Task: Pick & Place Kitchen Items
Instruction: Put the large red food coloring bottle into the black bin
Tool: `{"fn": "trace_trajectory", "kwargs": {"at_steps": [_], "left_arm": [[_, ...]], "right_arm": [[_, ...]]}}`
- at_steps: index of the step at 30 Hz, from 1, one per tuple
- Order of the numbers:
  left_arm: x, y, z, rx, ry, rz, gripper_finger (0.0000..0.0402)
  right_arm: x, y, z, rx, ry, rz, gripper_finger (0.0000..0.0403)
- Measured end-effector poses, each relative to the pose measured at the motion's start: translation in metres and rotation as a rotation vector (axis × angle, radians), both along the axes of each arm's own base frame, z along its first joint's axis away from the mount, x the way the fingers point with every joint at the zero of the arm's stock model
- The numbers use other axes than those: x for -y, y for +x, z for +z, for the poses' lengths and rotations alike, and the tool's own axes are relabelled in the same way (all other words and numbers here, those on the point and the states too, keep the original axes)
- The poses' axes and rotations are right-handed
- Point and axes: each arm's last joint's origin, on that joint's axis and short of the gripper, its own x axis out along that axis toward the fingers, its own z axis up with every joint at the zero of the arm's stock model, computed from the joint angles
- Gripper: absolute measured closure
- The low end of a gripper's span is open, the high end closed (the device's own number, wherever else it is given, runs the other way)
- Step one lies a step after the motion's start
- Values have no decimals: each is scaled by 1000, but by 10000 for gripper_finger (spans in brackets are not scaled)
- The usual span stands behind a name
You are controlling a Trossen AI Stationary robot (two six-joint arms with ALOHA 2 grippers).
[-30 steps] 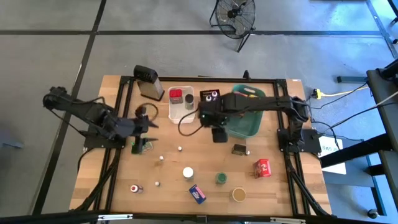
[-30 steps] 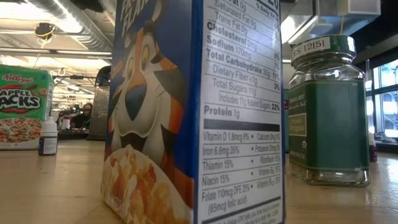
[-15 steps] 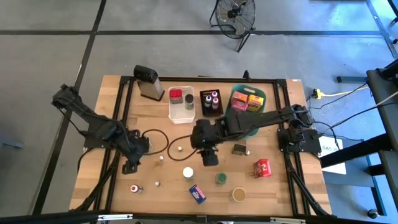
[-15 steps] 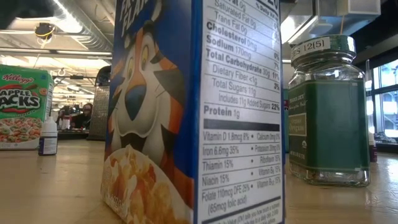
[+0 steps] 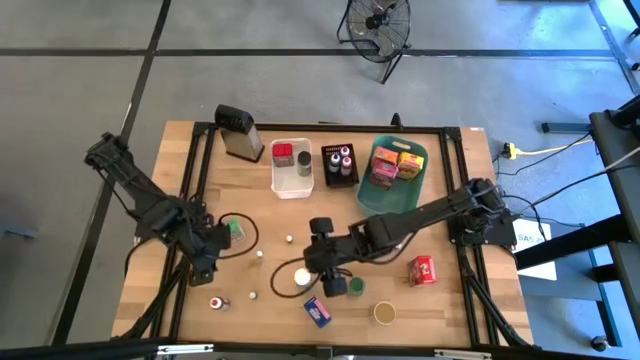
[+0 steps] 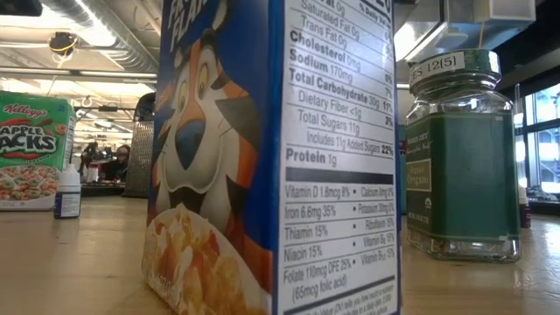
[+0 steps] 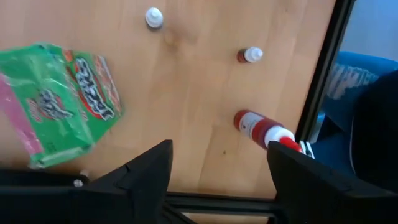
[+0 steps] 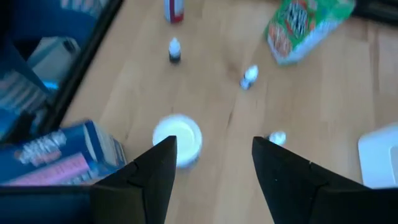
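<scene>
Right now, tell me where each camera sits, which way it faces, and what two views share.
High view: overhead, straight down on the wooden table; both dark arms show.
Low view: table height, level past the blue cereal box and green glass jar; no arm shows.
Left wrist view: down past the open left gripper at the red white-capped bottle.
Right wrist view: down past the open right gripper at the white round lid.
Shared: both wrist views show the green packet.

Grey concrete floor [image 5: 80,90] crossed by dark seams, all round a wooden worktop [image 5: 440,310] in a black frame. Black floor fan [image 5: 377,22] at upper centre of the frame. Yellow cable [image 5: 550,150] at right. Ceiling ducts [image 6: 96,22], strip lights, bright windows [image 6: 538,140] at right.
</scene>
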Motion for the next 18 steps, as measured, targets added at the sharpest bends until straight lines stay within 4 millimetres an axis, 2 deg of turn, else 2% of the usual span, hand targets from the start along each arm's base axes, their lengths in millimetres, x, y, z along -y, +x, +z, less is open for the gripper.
{"fn": "trace_trajectory", "kwargs": {"at_steps": [6, 11, 18], "left_arm": [[9, -7, 0, -4, -19, -25, 116], [21, -13, 2, 5, -75, -1, 114], [37, -16, -6, -1, -35, 14, 120]], "right_arm": [[-12, 3, 2, 104, 34, 21, 192], [-20, 3, -8, 141, 49, 39, 192], [-34, -5, -21, 128, 46, 75, 192]]}}
